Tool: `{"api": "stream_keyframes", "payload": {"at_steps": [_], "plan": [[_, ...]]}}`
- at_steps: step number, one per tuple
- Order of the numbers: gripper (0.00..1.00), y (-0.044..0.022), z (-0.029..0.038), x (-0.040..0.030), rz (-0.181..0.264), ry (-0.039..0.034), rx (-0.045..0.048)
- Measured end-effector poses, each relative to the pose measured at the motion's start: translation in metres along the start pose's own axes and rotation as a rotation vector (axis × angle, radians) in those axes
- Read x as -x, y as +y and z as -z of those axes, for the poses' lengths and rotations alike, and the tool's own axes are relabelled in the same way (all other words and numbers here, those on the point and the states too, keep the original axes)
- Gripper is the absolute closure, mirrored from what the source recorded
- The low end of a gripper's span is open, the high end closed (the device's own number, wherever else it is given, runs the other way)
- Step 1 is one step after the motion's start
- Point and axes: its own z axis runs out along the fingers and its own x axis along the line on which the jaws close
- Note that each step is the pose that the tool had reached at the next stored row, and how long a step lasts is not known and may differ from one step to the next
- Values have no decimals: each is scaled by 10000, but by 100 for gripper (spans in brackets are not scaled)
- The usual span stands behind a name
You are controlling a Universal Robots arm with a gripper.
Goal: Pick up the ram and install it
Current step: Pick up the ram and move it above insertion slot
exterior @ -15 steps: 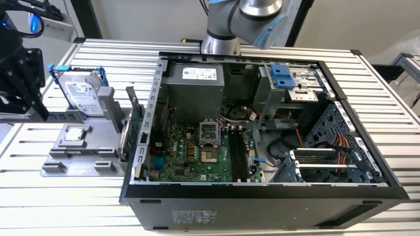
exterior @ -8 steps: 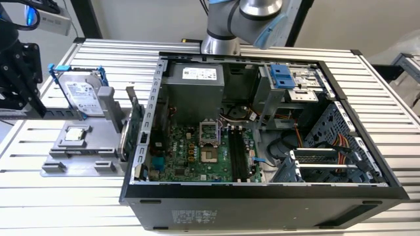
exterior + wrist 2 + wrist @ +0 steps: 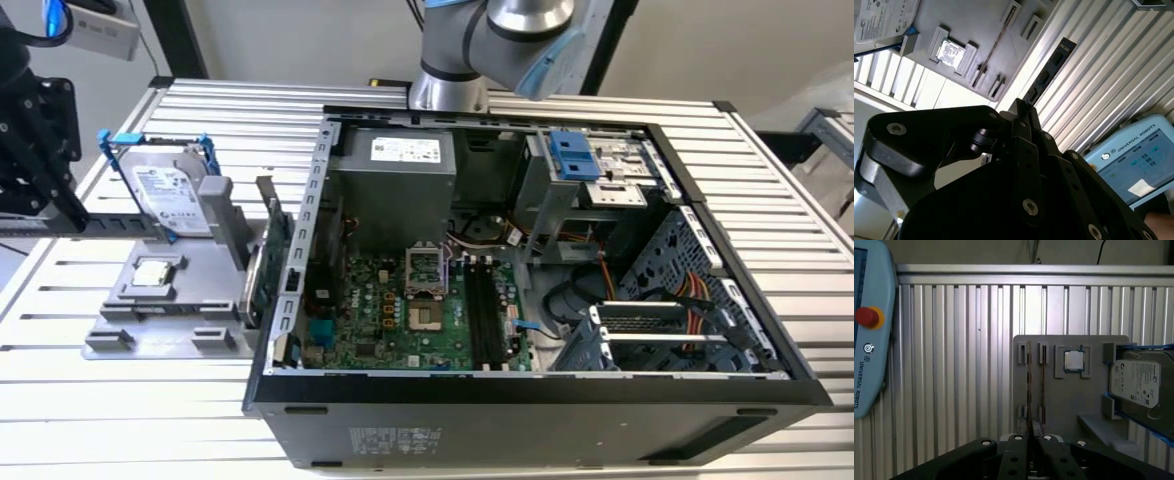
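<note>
My gripper (image 3: 1021, 107) is shut on the ram (image 3: 1049, 70), a dark narrow stick with black chips that reaches out from the fingertips over the ribbed table. In the first wrist view the ram (image 3: 1029, 390) shows edge-on as a thin line above the grey holder plate (image 3: 1069, 405), with the gripper (image 3: 1031, 432) closed at its near end. In the exterior view the black gripper body hangs at the left edge, well to the left of the open computer case (image 3: 534, 390). The motherboard's long black memory slots (image 3: 483, 320) lie inside that case.
The grey holder plate (image 3: 160, 300) carries a processor chip (image 3: 154, 272) and a silver hard drive with blue handle (image 3: 167, 190). A green expansion card (image 3: 274, 260) stands between the plate and the case. A teach pendant (image 3: 869, 340) is held up by a person at the table's side.
</note>
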Motion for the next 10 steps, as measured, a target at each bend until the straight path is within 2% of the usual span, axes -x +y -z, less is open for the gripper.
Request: {"api": "stream_keyframes", "payload": {"at_steps": [5, 10], "plan": [[100, 0, 34, 0, 0, 0, 1], [100, 0, 35, 0, 0, 0, 0]]}}
